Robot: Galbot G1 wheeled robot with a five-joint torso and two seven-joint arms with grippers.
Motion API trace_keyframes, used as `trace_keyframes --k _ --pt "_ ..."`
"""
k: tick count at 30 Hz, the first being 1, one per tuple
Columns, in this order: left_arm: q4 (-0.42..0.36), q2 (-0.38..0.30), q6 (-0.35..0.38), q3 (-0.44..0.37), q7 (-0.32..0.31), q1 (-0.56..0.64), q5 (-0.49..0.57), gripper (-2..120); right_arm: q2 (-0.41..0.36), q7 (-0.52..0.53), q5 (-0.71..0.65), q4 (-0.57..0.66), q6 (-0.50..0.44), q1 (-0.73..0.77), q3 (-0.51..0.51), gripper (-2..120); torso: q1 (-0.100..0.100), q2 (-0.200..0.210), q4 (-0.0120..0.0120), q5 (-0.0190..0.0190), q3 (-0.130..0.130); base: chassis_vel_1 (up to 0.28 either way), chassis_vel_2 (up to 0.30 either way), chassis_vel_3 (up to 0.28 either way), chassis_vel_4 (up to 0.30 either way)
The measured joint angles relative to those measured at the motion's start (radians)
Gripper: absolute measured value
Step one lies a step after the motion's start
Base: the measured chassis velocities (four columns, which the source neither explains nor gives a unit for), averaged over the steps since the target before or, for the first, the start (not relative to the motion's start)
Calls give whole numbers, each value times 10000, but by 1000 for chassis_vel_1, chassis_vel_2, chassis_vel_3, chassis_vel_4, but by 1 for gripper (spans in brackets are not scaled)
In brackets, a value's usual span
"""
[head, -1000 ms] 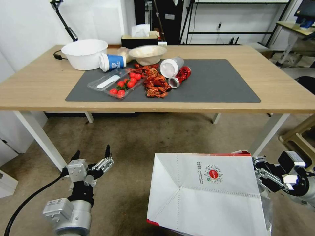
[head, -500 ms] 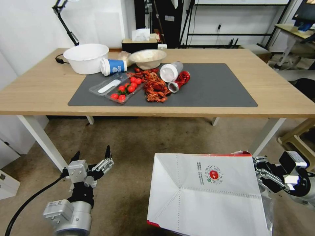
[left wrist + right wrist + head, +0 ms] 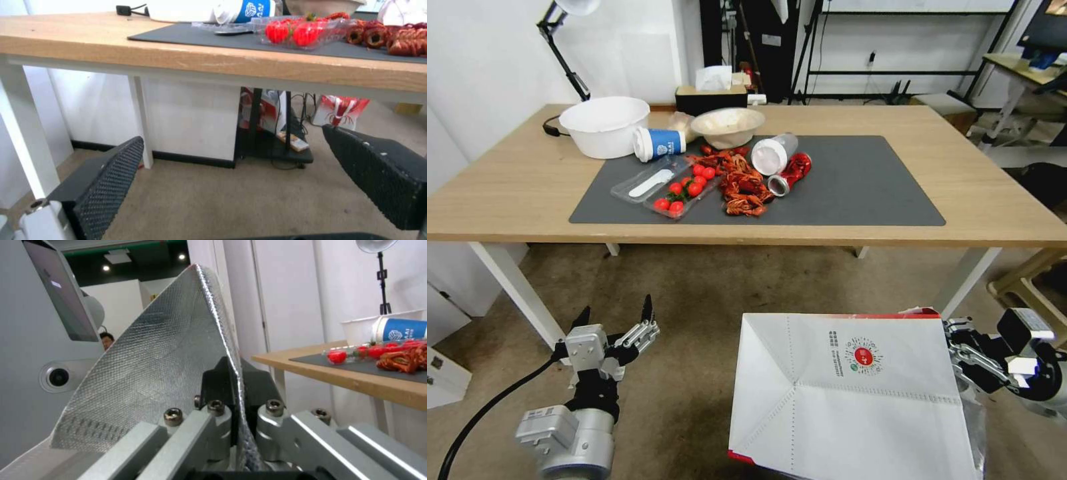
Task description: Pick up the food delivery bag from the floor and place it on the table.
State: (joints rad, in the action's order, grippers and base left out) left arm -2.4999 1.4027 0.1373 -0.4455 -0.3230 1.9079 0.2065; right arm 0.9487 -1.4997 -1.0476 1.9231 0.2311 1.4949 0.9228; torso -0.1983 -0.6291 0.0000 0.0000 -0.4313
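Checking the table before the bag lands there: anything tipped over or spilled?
Yes. On the dark mat, the blue paper cup, a clear lidded cup and a red can lie on their sides, with crayfish loose.

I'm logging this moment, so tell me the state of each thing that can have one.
bag: off the floor, gripped at its edge, below table height
right gripper: shut on bag
left gripper: open, empty, low before the table
blue cup: on its side
red can: on its side
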Motion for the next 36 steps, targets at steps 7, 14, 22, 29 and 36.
trace_keyframes --k 7,14,22,29,36 --pt "0 6 -8 -8 15 -31 0 100 4 0 -4 1 -5 -23 7 0 -217 -527 0 0 -310 0 0 0 0" --pt "0 -7 -9 -17 13 -51 4 100 5 0 0 -22 -39 -30 5 0 -344 -806 0 0 -462 0 0 0 0" --pt "0 -18 -4 -22 23 -75 9 100 35 0 28 -35 -50 -32 -12 0 -481 -1162 0 0 -677 0 0 0 0" --pt "0 -42 -2 -33 26 -79 30 100 48 0 45 -31 -54 -17 -38 0 -598 -1443 0 0 -841 0 0 0 0" --pt "0 -64 -1 -49 31 -42 39 100 47 0 45 -1 -53 -6 -39 0 -751 -1805 0 0 -1053 0 0 0 0"
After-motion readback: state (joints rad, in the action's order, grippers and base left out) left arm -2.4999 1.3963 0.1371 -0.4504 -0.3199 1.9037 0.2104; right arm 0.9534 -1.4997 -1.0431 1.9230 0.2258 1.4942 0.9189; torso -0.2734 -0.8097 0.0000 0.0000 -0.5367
